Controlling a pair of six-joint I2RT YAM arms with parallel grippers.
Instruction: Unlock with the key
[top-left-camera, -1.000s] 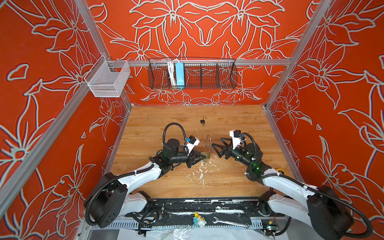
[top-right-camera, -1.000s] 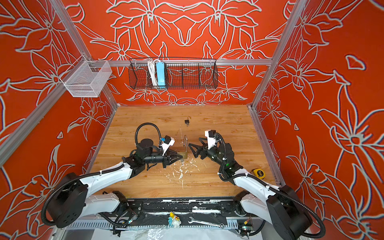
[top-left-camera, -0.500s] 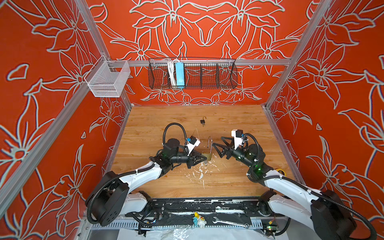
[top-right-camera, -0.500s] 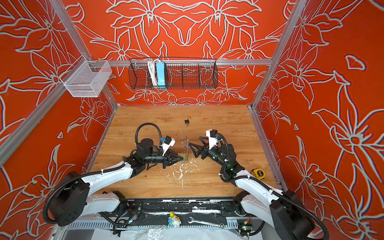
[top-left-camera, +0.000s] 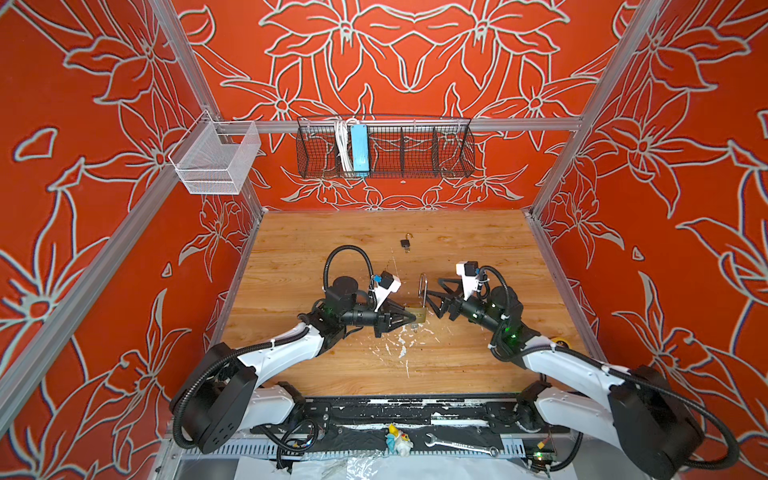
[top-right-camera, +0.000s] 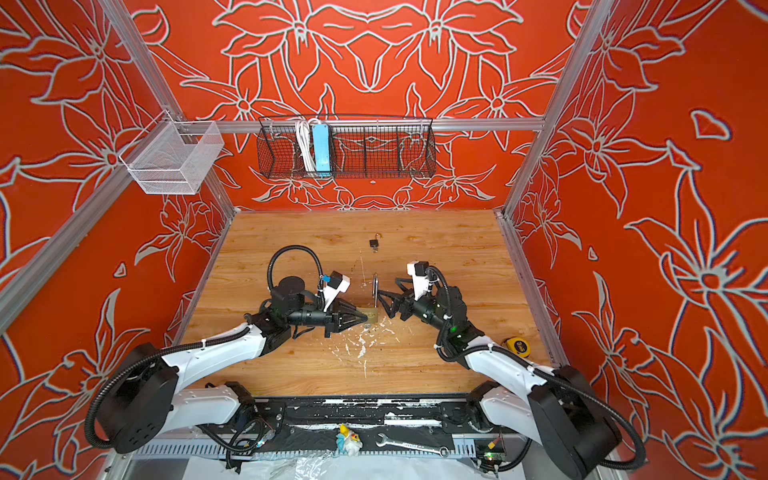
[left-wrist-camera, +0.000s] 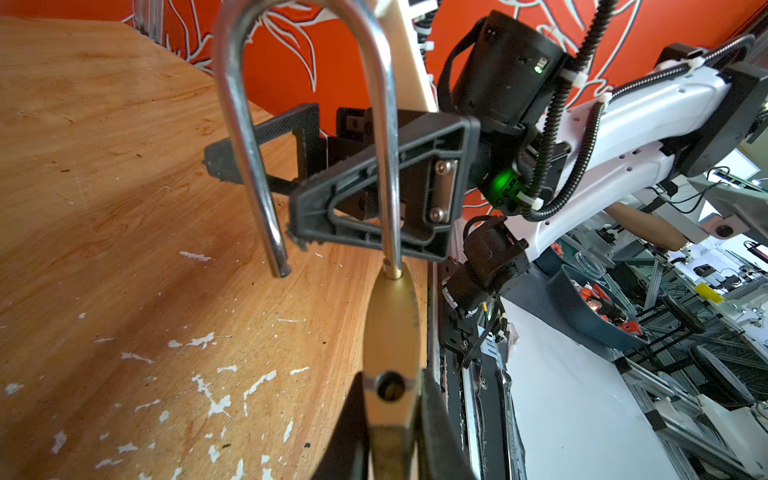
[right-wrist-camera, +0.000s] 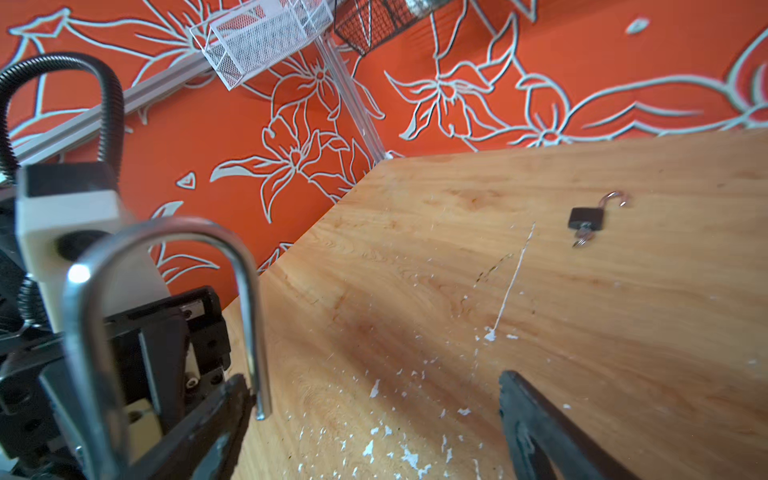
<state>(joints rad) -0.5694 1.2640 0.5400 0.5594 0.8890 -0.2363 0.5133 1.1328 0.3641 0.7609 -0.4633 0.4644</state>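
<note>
The padlock (left-wrist-camera: 390, 328) looks dense for its size, rigid and smooth, so its flat brass faces are the place to pinch. Its round steel shackle (left-wrist-camera: 243, 124) would likely slip and swivel in a grip. The left gripper (top-left-camera: 411, 318) is clamped on the brass body, holding it over the middle of the table (top-left-camera: 457, 365) with the shackle upright and one leg free. The right gripper (top-left-camera: 432, 300) is spread wide and empty, just beside the shackle; whether they touch cannot be told. A silvery key head is visible at the underside of this padlock.
</note>
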